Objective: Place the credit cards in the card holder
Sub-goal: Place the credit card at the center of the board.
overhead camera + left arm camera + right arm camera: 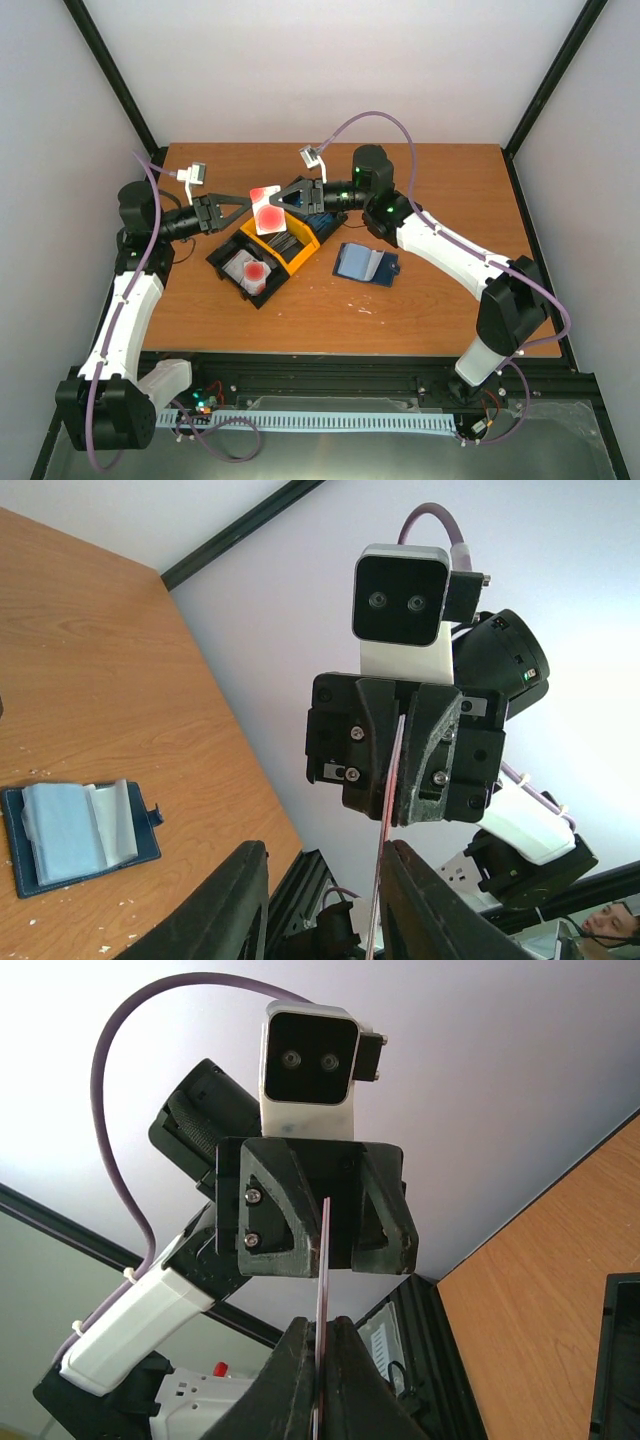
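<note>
Pinches a card (pixel 268 215) in the right gripper (pixel 285 204) over the tray (pixel 301 246), left gripper (pixel 249 206) spread around it, holder (pixel 365 263) open on worktop (pixel 450 180)

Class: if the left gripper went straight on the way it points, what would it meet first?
Probably the credit card, lying edge-on between its open jaws; right behind it, the right gripper holding that card. Depth is unclear.

upper card (pixel 267 208): white, red blotches. lower card (pixel 254 268): white, red blotch. tray (pixel 300 247): black/yellow. card holder (pixel 365 263): navy, pale blue inside. table (pixel 450 200): orange-brown woodgrain.
</note>
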Robot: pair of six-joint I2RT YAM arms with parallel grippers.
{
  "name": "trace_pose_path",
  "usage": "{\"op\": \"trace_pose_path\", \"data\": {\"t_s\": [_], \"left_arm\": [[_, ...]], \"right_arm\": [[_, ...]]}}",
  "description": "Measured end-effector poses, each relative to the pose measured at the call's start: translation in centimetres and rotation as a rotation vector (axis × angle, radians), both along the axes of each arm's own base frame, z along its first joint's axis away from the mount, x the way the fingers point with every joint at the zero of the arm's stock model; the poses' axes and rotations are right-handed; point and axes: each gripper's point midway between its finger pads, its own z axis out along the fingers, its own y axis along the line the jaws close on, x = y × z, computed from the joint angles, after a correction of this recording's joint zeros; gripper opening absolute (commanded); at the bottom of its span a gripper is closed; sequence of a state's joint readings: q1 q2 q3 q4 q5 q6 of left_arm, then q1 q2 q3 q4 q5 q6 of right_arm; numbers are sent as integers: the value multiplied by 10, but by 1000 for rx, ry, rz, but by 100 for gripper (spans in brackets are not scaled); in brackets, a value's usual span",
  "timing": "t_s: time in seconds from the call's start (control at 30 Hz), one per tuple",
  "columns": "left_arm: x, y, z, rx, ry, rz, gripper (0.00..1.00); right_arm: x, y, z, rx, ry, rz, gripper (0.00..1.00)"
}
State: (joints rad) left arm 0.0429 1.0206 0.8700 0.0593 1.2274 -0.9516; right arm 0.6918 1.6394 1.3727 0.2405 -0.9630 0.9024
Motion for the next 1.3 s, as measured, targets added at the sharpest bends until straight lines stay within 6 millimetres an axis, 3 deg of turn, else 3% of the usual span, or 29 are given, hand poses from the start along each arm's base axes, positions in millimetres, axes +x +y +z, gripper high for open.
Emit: {"op": "trace_pose_path", "data": {"t_s": [0.67,1.1,1.17,1.3], "left_arm": [[6,0,-13,4,36,-23,33],[6,-4,-43,-22,150,-79,31],[6,-4,-44,-22,152,-81,29],[5,-4,-44,-25,156,-84,13]], "right_arm": [[2,6,-7,-5,29,19,3],[19,22,-31,-15,163,6,3],[20,22,-32,-17,176,3,3],[22,24,-35,-19,195,-2,3]]}}
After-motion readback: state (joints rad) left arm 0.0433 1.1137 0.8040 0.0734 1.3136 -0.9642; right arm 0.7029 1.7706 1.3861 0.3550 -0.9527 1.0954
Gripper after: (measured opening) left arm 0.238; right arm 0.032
